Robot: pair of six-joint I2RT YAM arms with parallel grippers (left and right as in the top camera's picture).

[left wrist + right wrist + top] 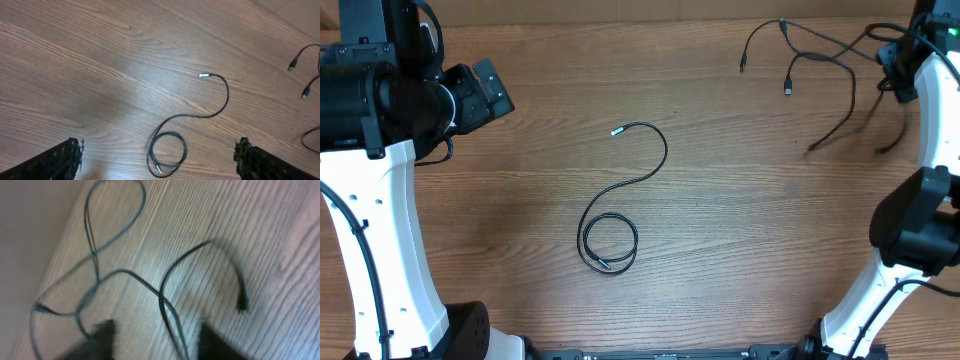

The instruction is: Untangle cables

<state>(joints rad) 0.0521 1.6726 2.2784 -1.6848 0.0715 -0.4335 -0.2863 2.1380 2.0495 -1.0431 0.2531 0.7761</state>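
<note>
Across the whole overhead view, a brown wood-grain table (520,220), matt, with a soft patch of glare in the left wrist view. Past its far edge at the top right, a paler strip (830,8). In the right wrist view, an edge slanting up the left side, with plain grey-beige beyond it.

Plenty of bare wood left of centre and along the near side, between the white arms (395,240). Crowded only in the far right corner, close to the edge.

At mid-table, well apart from everything else, one loose cable (660,160). Thin and black, with a silver-tipped plug (616,131) at the far end. Then an open hook-shaped bend, then a small flat coil (608,243) at the near end, with the second plug lying inside the ring.

In the far right corner, a tangle of cables (820,60). Thin black strands crossing one another, small plug ends splayed toward the left, two tails trailing toward the near side. Blurred in the right wrist view: looping, crossing strands and one dark plug end (242,305) lying free on the wood.

Left pincer (159,152): raised over the left side of the table, fingers wide apart, gripping nothing.

Right pincer (157,335): at the tangle, fingers (105,332) apart, two strands running down between them. Too blurred to tell whether touching them.
</note>
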